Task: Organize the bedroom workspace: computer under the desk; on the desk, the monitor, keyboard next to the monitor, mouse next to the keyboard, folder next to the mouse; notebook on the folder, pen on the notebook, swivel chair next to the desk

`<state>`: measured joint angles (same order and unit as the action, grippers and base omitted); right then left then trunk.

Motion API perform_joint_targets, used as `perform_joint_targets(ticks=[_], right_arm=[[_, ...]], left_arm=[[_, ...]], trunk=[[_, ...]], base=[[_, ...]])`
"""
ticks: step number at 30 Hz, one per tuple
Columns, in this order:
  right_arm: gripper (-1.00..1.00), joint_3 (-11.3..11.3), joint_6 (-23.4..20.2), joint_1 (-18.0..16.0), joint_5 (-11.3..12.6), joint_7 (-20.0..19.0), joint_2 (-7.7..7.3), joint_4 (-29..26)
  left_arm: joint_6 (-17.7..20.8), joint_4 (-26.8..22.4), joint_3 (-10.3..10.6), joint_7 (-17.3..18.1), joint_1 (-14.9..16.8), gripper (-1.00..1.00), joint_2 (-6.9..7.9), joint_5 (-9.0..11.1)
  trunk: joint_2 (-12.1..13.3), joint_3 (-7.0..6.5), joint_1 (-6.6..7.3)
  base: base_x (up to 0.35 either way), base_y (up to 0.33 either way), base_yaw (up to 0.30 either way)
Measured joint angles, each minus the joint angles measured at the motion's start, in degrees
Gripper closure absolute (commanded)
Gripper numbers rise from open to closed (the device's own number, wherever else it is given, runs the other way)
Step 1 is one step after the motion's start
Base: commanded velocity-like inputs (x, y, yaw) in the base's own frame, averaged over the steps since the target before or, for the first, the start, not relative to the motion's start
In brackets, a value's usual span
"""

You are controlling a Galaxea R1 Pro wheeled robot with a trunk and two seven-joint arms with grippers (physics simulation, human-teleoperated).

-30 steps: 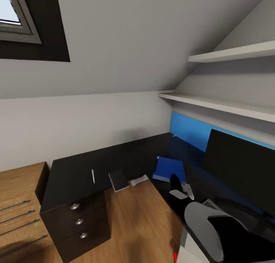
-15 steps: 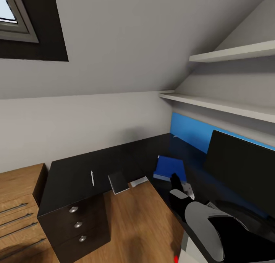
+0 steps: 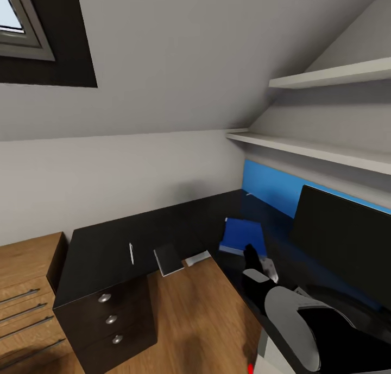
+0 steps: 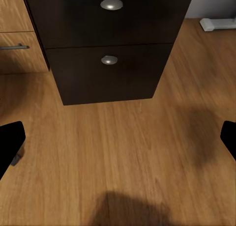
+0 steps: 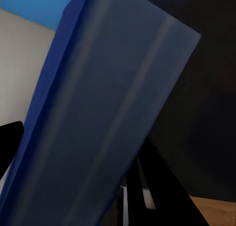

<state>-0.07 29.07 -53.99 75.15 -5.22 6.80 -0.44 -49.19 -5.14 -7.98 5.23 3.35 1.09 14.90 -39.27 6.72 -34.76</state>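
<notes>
Holding the flat blue plastic folder [image 3: 243, 235] by its near edge over the black tabletop [image 3: 108, 249], our right gripper [image 3: 255, 265] pinches something light, fairly stiff and slick, best gripped deep along that edge.

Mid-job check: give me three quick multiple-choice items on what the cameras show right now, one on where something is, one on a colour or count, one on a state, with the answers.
1. Where does the pen lie?
A. on the black desk, left of the notebook
B. on the wooden floor
C. on the upper wall shelf

2. How many round knobs show on the desk's drawer unit in the head view?
A. one
B. three
C. five

3. How is the blue folder?
A. flat on the floor
B. upright on a shelf
C. over the desk at the right gripper, by the monitor

Answers: 1 A, the thin white pen rests on the dark top. 2 B, three knobs run down the front. 3 C, it fills the right wrist view.
</notes>
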Motion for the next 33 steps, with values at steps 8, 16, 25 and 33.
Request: perform_joint_targets(ticks=[8, 16, 25, 33], right_arm=[[1.0, -0.02, -0.01, 0.0, 0.01, -2.52, -0.2, 0.01], [1.0, -0.05, -0.09, 0.0, 0.03, -2.78, -0.16, 0.01], [1.0, -0.04, -0.15, 0.0, 0.1, -2.74, 0.01, 0.44], [1.0, -0.02, -0.09, 0.0, -0.06, -2.75, -0.19, 0.56]], left_arm=[[0.11, 0.0, 0.06, 0.07, 0.03, -1.0, -0.67, -0.07], [0.32, 0.0, 0.01, -0.26, -0.03, -1.0, -0.92, 0.17], [0.34, 0.0, -0.05, -0.3, 0.02, -1.0, -0.85, 0.26], [0.35, 0.0, -0.1, -0.3, 0.0, -1.0, -0.86, 0.29]], trunk=[[0.0, 0.0, 0.0], [-2.39, 1.08, -1.31], [-6.01, 2.7, -3.29], [-9.23, 4.14, -5.05]], base=[[0.0, 0.0, 0.0], [0.0, 0.0, 0.0], [0.0, 0.0, 0.0], [0.0, 0.0, 0.0]])
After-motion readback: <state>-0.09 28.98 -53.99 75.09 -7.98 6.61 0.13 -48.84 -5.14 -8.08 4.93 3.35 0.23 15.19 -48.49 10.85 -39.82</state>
